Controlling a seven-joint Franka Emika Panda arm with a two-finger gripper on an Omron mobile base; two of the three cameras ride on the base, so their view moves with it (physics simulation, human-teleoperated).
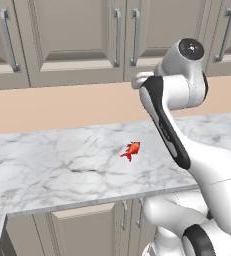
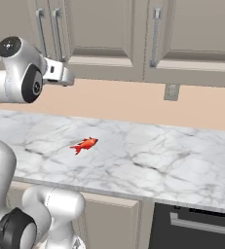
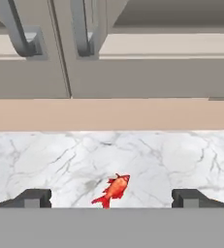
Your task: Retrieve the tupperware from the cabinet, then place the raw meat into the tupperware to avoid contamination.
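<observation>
A rendered home kitchen: beige-grey panelled wall cabinets (image 1: 77,35) with long vertical metal bar handles (image 1: 117,37) hang above a white, grey-veined marble counter (image 1: 62,165), with matching base cabinet doors (image 1: 82,230) and a dark oven front (image 2: 196,226) below.

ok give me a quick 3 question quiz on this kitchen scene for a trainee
1. True or false: the cabinet doors are shut.
2. What lies on the counter? A) a knife B) the raw meat C) a cup
3. Fill in: the gripper jaws stand ____, holding nothing.

Key: 1 true. 2 B. 3 open.
</observation>
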